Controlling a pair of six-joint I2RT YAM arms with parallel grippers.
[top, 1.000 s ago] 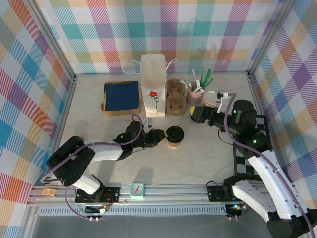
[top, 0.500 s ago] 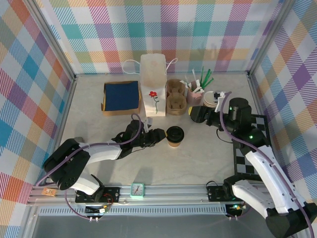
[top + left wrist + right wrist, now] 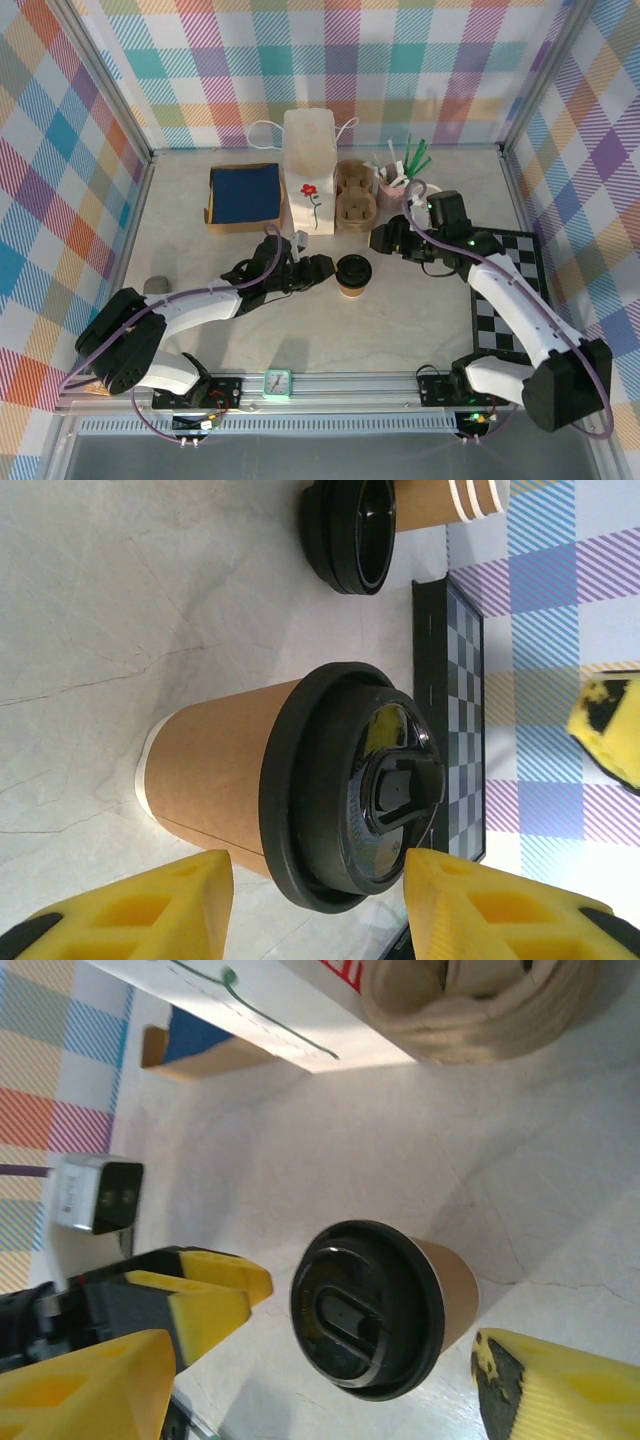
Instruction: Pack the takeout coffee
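Takeout coffee (image 3: 352, 272) stands between left tool (image 3: 320, 268) and right tool (image 3: 382, 240), both spread apart.

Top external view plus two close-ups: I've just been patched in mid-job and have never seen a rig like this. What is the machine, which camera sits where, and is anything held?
Two robot arms are bolted at the near edge of the table. The top view looks down from above and behind them. Each close-up comes from a camera on one wrist, with that arm's yellow fingers in frame.

The takeout coffee, a lidded brown cup, stands mid-table. Behind it are a white paper bag, a pulp cup carrier, a pink cup of straws or stirrers and a brown box with a blue inside. A checkered board lies to the right.

The left tool and right tool are both open and point at the coffee from either side. Nothing is held.
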